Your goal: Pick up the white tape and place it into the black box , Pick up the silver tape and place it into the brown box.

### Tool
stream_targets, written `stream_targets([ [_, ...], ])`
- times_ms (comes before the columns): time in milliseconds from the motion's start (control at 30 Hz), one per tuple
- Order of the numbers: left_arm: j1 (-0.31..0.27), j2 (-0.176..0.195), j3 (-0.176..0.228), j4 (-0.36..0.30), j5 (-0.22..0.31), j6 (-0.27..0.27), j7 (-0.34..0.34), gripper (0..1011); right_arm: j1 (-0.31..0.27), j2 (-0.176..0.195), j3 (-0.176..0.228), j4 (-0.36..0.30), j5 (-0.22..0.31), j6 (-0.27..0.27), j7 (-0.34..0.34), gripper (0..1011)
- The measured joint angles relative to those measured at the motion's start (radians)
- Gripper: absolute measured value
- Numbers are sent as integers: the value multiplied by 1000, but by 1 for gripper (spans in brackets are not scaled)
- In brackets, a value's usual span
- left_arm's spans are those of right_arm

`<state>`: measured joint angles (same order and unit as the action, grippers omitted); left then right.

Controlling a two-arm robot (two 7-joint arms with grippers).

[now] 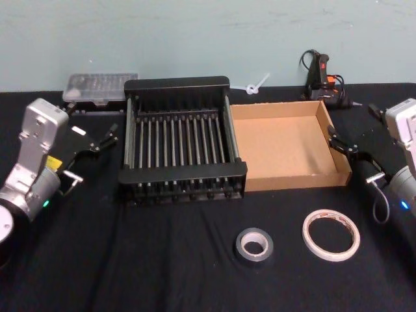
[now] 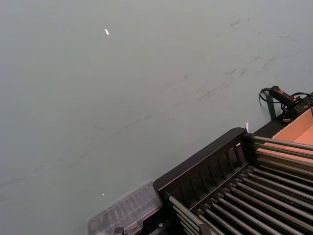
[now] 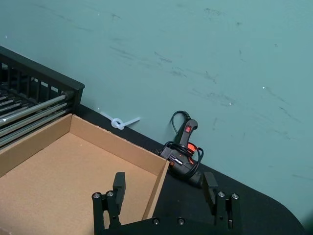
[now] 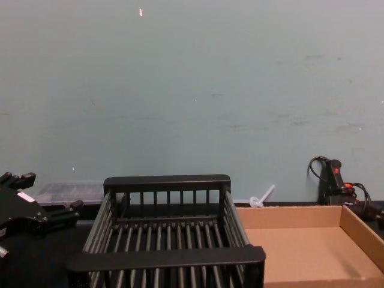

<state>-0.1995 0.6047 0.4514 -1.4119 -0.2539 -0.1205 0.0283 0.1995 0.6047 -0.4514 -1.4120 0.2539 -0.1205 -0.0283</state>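
**Waiting beside the boxes, both rolls untouched**

Looking down from the head view, a black-covered tabletop (image 1: 195, 279) carries the black plastic crate with slatted sides and floor (image 1: 182, 140), and the shallow tan cardboard box (image 1: 286, 146) stands touching its right side. Both are without contents. In front of them, nearer the robot, lie two rolls, flat and apart: the small dark grey-silver tape roll with a pale centre (image 1: 253, 245) in front of the seam between the boxes, and the flat white ring-shaped tape roll with faint reddish marks (image 1: 331, 234) to its right. The left claw (image 1: 97, 144) hovers left of the crate with its fingers spread and nothing between them. The right claw (image 1: 344, 146) hovers just beside the cardboard box's right wall, also spread and holding nothing. A clear plastic case (image 1: 99, 88) sits behind the crate's left corner, and a black power tool with a red switch (image 1: 322, 77) lies behind the cardboard box, near a white zip tie (image 1: 257, 86).

In the left wrist view, the crate's back corner (image 2: 230, 186), the clear case (image 2: 124, 213) and the teal wall appear.

In the right wrist view, the right claw (image 3: 166, 188) straddles the cardboard box's corner (image 3: 73, 171), fingers wide apart.

In the chest view, the left claw (image 4: 45, 201) hangs left of the crate (image 4: 168, 231), and the cardboard box (image 4: 300, 246) lies to the crate's right.
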Motion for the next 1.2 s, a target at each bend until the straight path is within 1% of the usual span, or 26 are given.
stream_targets([
  [1200,0,0,0,0,0,0,0,1001,0,0,0,0,0,0,0,1002],
])
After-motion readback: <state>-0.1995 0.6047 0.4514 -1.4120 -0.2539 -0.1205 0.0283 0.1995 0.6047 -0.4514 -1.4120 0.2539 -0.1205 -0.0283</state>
